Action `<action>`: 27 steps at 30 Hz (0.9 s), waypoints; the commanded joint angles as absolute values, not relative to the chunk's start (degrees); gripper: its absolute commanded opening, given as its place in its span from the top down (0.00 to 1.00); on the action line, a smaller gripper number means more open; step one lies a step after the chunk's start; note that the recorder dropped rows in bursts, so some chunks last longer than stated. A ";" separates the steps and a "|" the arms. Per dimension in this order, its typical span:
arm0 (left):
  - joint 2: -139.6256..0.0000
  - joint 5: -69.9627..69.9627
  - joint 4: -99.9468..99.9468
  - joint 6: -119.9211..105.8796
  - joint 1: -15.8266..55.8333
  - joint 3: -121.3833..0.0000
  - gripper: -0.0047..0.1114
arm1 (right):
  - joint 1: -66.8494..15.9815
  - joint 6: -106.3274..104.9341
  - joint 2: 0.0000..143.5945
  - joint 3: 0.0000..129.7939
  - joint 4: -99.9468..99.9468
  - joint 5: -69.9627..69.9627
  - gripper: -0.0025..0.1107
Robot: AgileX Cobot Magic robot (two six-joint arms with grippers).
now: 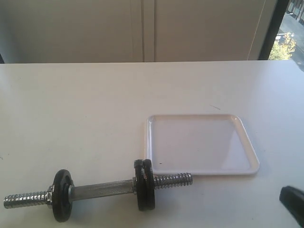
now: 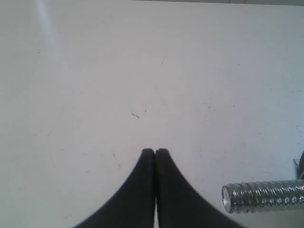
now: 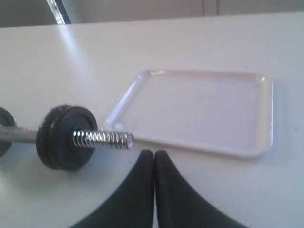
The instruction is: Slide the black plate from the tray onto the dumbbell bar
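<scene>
our left gripper [image 2: 155,151] and right gripper [image 3: 154,153] hold their fingers pressed together; black plate [image 1: 148,184] sits on dumbbell bar [image 1: 102,188], just beside tray [image 1: 204,172].

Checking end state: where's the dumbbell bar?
Exterior view, lower left on the table: the dumbbell bar lies beside the tray, at its near-left corner, with black plates threaded on it.

The exterior camera looks down from six o'clock across the table [image 1: 95,104]; both low, close wrist cameras share its bar [image 1: 102,188].
</scene>
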State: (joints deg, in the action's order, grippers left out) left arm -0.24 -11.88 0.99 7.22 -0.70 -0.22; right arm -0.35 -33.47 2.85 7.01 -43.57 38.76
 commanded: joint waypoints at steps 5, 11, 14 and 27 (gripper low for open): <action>0.00 -11.63 1.39 7.11 -0.39 0.00 0.96 | -5.44 -33.13 0.00 0.00 -48.11 16.65 0.98; 0.00 -11.63 1.39 7.11 -0.39 0.00 0.96 | -7.48 -33.13 0.00 0.00 -48.11 10.99 0.98; 0.00 -11.63 1.39 7.11 -0.39 0.00 0.96 | -7.48 -33.13 0.00 0.00 -48.11 10.99 0.98; 0.00 -11.63 1.39 7.11 -0.39 0.00 0.96 | -7.59 -33.13 0.00 0.00 -0.53 11.11 0.98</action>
